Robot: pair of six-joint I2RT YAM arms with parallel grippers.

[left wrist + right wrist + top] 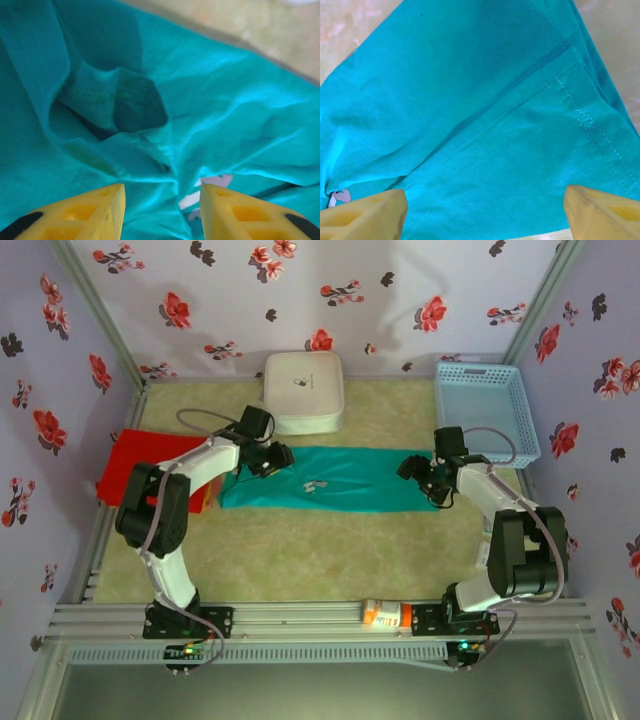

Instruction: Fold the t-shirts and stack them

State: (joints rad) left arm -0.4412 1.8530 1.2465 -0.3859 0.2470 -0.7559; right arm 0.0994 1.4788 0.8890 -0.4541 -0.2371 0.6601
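Red t-shirt (135,465): laid flat at the left edge of the beige mat (300,550), partly covered by the left arm. Which way its collar points cannot be told.
Left gripper (270,462): held over the left end of the teal t-shirt. In the wrist view its yellow fingers (107,210) are seen apart, with bunched cloth below the gap.
Teal t-shirt (340,480): laid in the middle of the mat, between the two grippers, folded into a long band.
Long axis: run left to right across the mat, almost level.
Pointing: the neck opening (135,107) is seen at the left end, under the left gripper. The stitched hem (580,117) is seen at the right end.
Print (318,484): a small white patch is shown near the middle of the band.
White box (303,390): set behind the teal t-shirt, just beside its far edge.
Right gripper (425,475): held over the right end of the teal t-shirt, fingers spread wide, nothing clamped.
Basket (485,410): placed at the far right corner, apart from the teal t-shirt.
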